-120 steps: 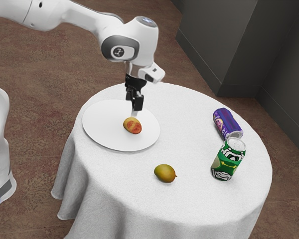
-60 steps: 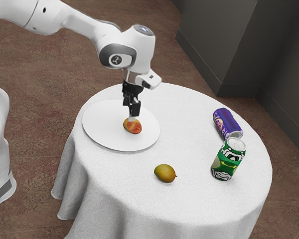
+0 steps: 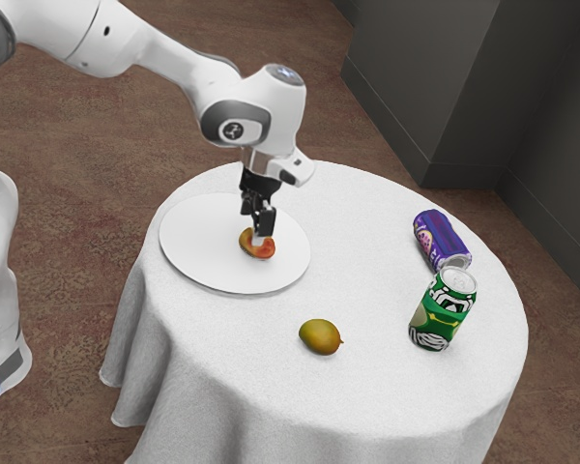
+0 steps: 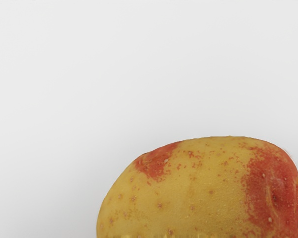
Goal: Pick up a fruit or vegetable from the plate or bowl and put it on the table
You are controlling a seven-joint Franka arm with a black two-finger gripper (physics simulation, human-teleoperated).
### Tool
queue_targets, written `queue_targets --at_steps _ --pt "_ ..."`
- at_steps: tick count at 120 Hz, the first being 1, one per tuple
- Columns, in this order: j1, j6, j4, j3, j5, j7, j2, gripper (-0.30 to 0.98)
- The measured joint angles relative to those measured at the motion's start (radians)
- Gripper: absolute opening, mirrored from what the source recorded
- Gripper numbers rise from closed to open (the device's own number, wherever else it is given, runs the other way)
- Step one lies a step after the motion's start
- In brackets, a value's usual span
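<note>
Potato (image 3: pixel 262 253) is what you are working on: it lies on the white plate (image 3: pixel 198 249), toward the side nearer the round surface's middle. Your tool (image 3: pixel 259 238) is right down at it, its lower end overlapping the potato in the exterior view. How far open the tool is you cannot tell, nor whether it has hold of anything. Beyond the plate, on the white-clothed surface (image 3: pixel 387 396), a green-yellow fruit (image 3: pixel 320 336) sits by itself; farther out, a green can (image 3: pixel 443 314) stands upright just beside a purple can (image 3: pixel 440 237) lying on its side.

You look to be at the grasping step, with the lift and the placing to come. Next, make sure the tool straddles the potato, close it firmly, and raise it clear of the plate's rim before moving outward; a grip off its middle could let that rounded skin roll away.
</note>
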Motion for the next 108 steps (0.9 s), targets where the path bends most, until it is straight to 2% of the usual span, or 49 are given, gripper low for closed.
queue_targets --at_steps 58,84,108 --pt "-0.001 0.033 0.007 -0.003 -0.007 0.001 0.058 0.68" --pt "-0.001 0.04 0.006 -0.003 -0.004 -0.003 0.064 0.44" --pt "-0.002 0.027 0.033 -0.003 0.006 -0.013 0.043 0.39"
